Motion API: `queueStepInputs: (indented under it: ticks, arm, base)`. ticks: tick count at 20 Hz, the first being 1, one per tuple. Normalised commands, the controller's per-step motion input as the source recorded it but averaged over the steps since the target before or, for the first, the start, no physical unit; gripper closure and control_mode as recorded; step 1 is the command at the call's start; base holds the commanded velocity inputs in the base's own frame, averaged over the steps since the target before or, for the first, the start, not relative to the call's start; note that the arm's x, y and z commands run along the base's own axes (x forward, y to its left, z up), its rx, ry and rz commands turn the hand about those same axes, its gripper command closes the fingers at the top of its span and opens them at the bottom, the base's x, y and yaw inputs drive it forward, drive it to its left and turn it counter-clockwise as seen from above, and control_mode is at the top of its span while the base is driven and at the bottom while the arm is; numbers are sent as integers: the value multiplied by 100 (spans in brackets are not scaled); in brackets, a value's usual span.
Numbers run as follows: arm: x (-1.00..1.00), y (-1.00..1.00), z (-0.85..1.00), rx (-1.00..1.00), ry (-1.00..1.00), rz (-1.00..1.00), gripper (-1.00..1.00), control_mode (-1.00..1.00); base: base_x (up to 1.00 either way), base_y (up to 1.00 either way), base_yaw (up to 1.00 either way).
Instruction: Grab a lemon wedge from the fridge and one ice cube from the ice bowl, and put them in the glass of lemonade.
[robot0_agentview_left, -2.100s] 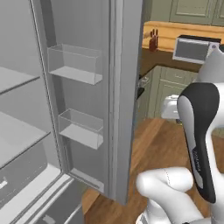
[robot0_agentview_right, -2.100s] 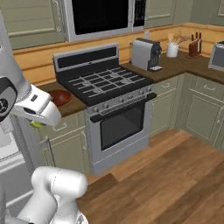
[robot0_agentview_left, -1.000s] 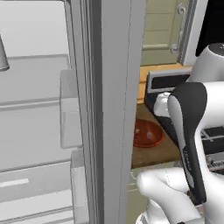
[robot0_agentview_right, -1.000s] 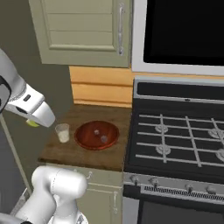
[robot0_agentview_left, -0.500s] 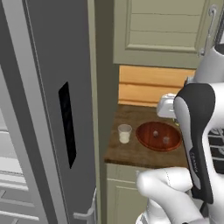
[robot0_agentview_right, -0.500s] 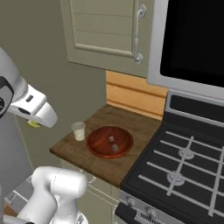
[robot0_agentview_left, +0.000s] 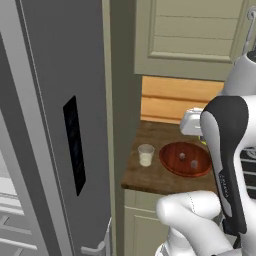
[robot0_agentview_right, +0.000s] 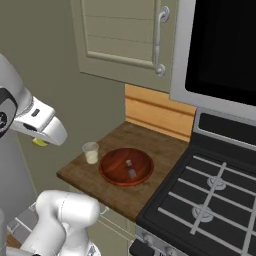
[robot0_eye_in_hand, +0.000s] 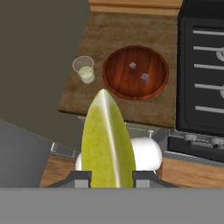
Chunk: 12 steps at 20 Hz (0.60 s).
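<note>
My gripper (robot0_eye_in_hand: 112, 176) is shut on the lemon wedge (robot0_eye_in_hand: 107, 140), a yellow-green sliver standing up between the finger tips. In the right base view the gripper (robot0_agentview_right: 41, 141) hangs in the air left of the counter, with the lemon wedge (robot0_agentview_right: 38, 142) peeking out under it. The glass of lemonade (robot0_eye_in_hand: 84, 70) (robot0_agentview_right: 90, 152) (robot0_agentview_left: 146, 155) stands at the counter's left end. Right beside it sits the ice bowl (robot0_eye_in_hand: 114, 76) (robot0_agentview_right: 112, 170) (robot0_agentview_left: 170, 160), holding two ice cubes (robot0_eye_in_hand: 143, 78). The fridge (robot0_agentview_left: 50, 125) shows its grey door at the left.
The wooden counter (robot0_agentview_right: 165, 145) is narrow, with a black stove (robot0_agentview_right: 210, 200) at its right and a beige wall cabinet (robot0_agentview_right: 125, 40) above. My own arm (robot0_agentview_left: 225, 165) blocks the right of the left base view. A dark panel (robot0_agentview_left: 74, 145) sits on the fridge door.
The whole picture has shifted as the base drove: the open fridge's inside has slid out of view and the counter with glass and bowl has come closer. The wedge stays in the gripper.
</note>
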Motion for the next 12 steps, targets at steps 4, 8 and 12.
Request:
queueStepInputs:
  ticks: [4, 8, 12]
  arm:
    - [0, 0, 0, 0, 0, 0, 100, 100]
    - [0, 0, 0, 0, 0, 0, 100, 100]
    - [0, 0, 0, 0, 0, 0, 100, 100]
  base:
    - [99, -26, -2]
    - [25, 0, 0]
    - [6, 0, 0]
